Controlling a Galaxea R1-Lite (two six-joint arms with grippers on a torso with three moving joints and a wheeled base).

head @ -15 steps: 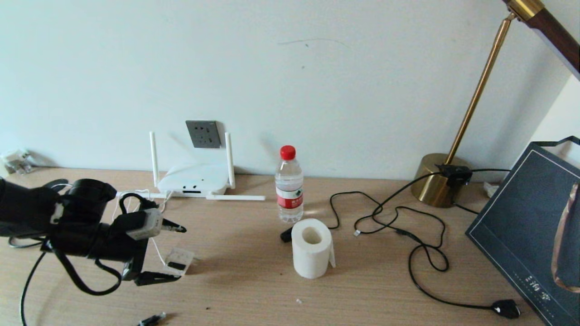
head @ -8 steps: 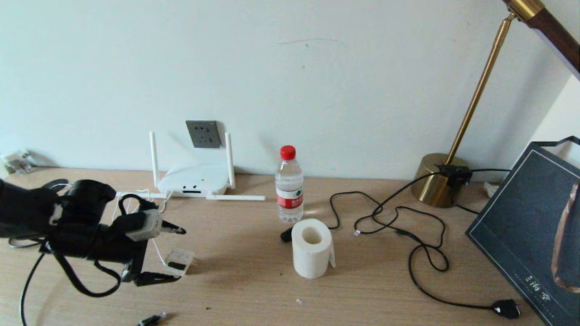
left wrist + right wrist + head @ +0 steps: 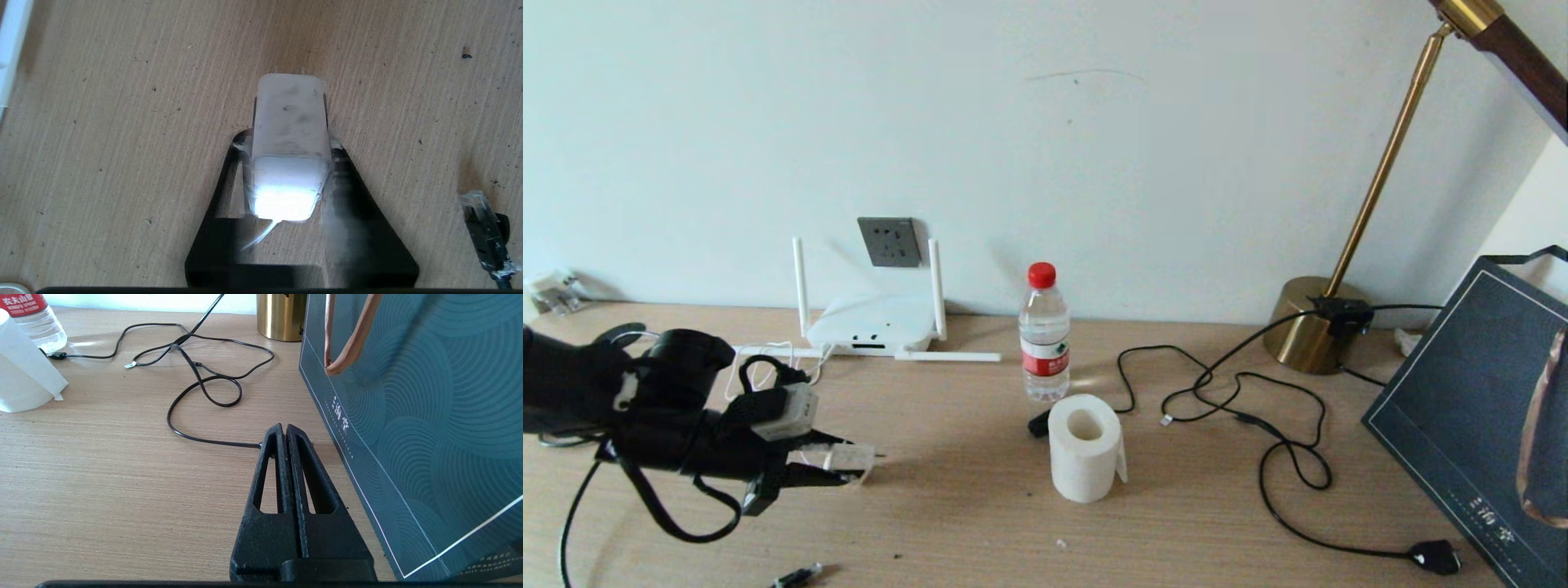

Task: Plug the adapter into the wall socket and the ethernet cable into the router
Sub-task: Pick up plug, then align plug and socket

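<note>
My left gripper (image 3: 840,462) is low over the desk at the front left, shut on the white adapter (image 3: 851,456). In the left wrist view the adapter (image 3: 290,122) sits between both fingertips, pins pointing away, and its thin white cord trails back under the left gripper (image 3: 288,143). The router (image 3: 870,324) lies by the wall, with the dark grey wall socket (image 3: 889,242) just above it. The ethernet cable's clear-tipped plug (image 3: 476,203) lies on the desk beside the gripper, near the front edge (image 3: 796,577). My right gripper (image 3: 284,429) is shut on nothing, beside a dark bag.
A water bottle (image 3: 1044,331) and a toilet roll (image 3: 1085,447) stand mid-desk. Black cords (image 3: 1258,425) loop from the brass lamp base (image 3: 1311,327) to a black plug (image 3: 1436,557). The dark paper bag (image 3: 1486,408) stands at the right.
The left gripper's fingers, open around the adapter before, have shut on it. The adapter now sits level between them. The arm has dropped slightly.
</note>
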